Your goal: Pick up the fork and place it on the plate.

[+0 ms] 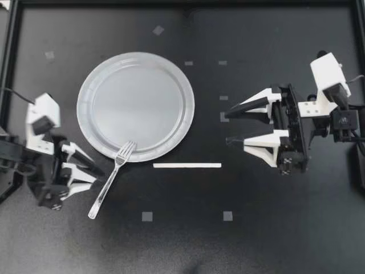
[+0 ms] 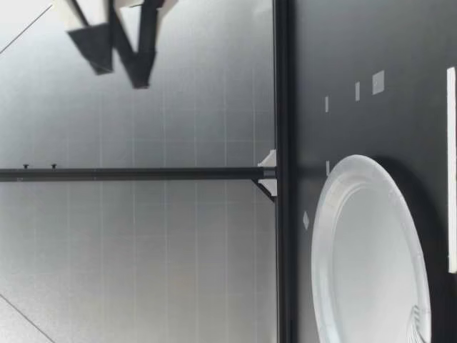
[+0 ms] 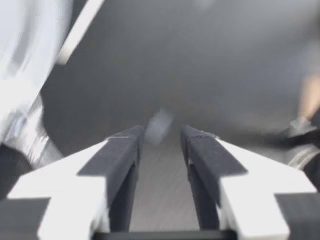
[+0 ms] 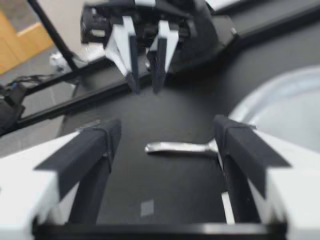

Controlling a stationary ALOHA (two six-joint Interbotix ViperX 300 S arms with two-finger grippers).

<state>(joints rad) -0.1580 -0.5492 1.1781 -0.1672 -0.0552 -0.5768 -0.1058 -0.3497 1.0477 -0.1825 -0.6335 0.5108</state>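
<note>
A silver fork [image 1: 108, 181] lies slanted, its tines resting on the near rim of the grey plate [image 1: 136, 107] and its handle on the black table. My left gripper [image 1: 96, 174] moves above the table, left of the handle; the left wrist view shows it [image 3: 162, 137] open with nothing between its fingers. My right gripper [image 1: 228, 127] hovers open to the right of the plate. Through the right wrist view I see the fork handle [image 4: 177, 148] ahead, the plate [image 4: 285, 100] beside it, and my left gripper [image 4: 145, 85] beyond. The low view shows the plate [image 2: 371, 250] and the fork tines [image 2: 416, 321].
A white strip [image 1: 187, 165] lies on the table right of the fork, below the plate. Small grey tape squares [image 1: 147, 216] dot the surface. A black frame rail [image 1: 182, 3] runs along the far edge. In the low view a gripper [image 2: 121, 68] hangs high above the table.
</note>
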